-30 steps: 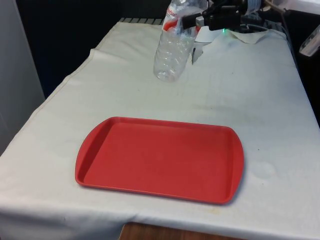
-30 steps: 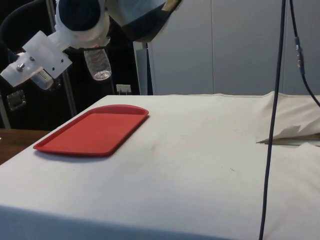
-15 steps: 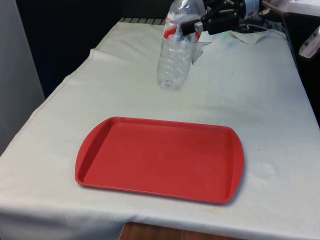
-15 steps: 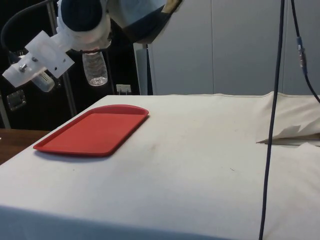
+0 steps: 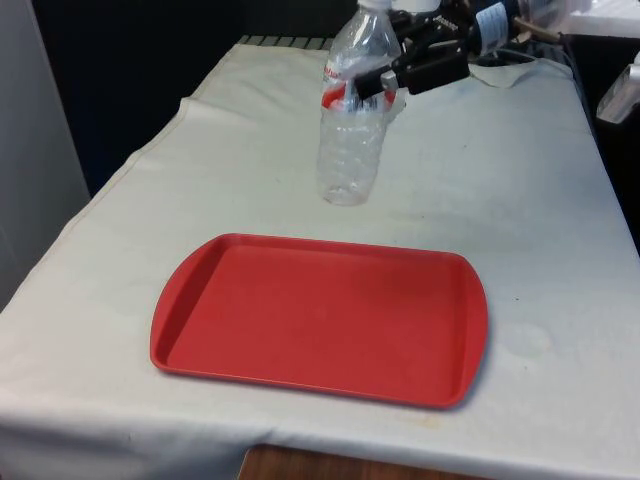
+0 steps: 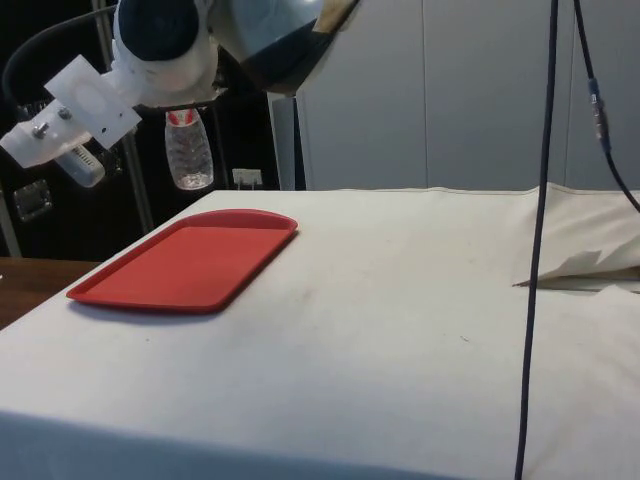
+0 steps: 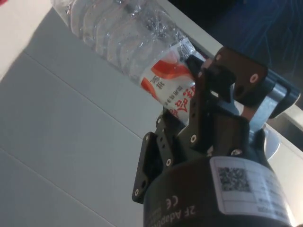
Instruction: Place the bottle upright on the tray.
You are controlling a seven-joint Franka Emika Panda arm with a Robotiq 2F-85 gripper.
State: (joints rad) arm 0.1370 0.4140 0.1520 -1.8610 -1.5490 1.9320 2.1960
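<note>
Bottle (image 5: 352,130) upright, label clamped between jaws

clear bottle (image 5: 352,140), red tray (image 5: 320,318), white cloth (image 5: 520,180)

A white-clothed table (image 6: 400,300) stands before pale cabinet panels (image 6: 480,90) and black curtains (image 5: 150,60).

bottle (image 7: 142,52) label print unreadable, "CE" on gripper body (image 7: 208,189)
</note>
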